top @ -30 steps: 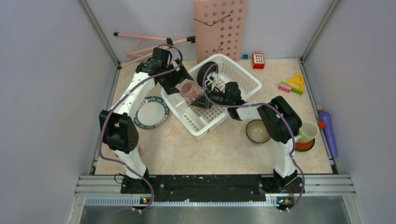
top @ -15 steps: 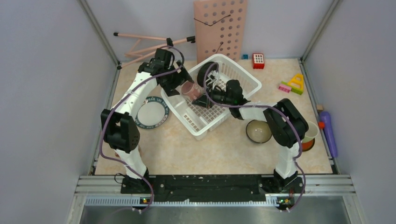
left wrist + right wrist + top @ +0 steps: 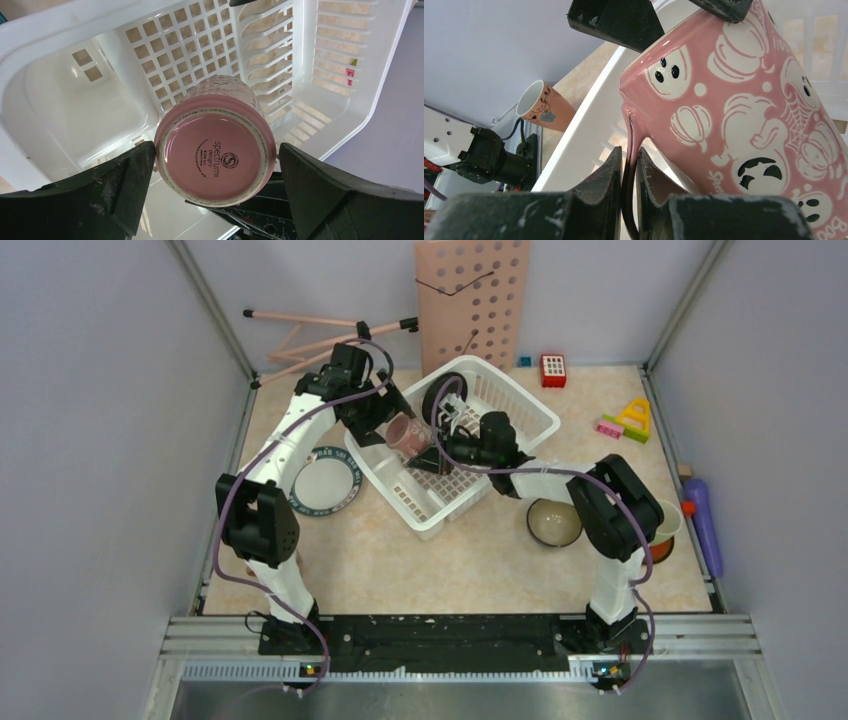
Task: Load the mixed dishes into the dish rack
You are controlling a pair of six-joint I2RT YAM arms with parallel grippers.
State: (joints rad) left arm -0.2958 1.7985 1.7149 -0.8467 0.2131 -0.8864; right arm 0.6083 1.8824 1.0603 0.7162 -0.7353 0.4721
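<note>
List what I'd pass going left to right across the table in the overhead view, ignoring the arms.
teal-rimmed plate → dish rack → bowl → light green mug → purple cylinder. The pink cup and the toy blocks are left out, since they overlap the others sideways.

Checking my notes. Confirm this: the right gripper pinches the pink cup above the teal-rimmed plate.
Wrong place: the pink cup hangs above the dish rack, as the left wrist view shows; the teal-rimmed plate lies beside the rack. The right gripper does pinch the cup.
</note>
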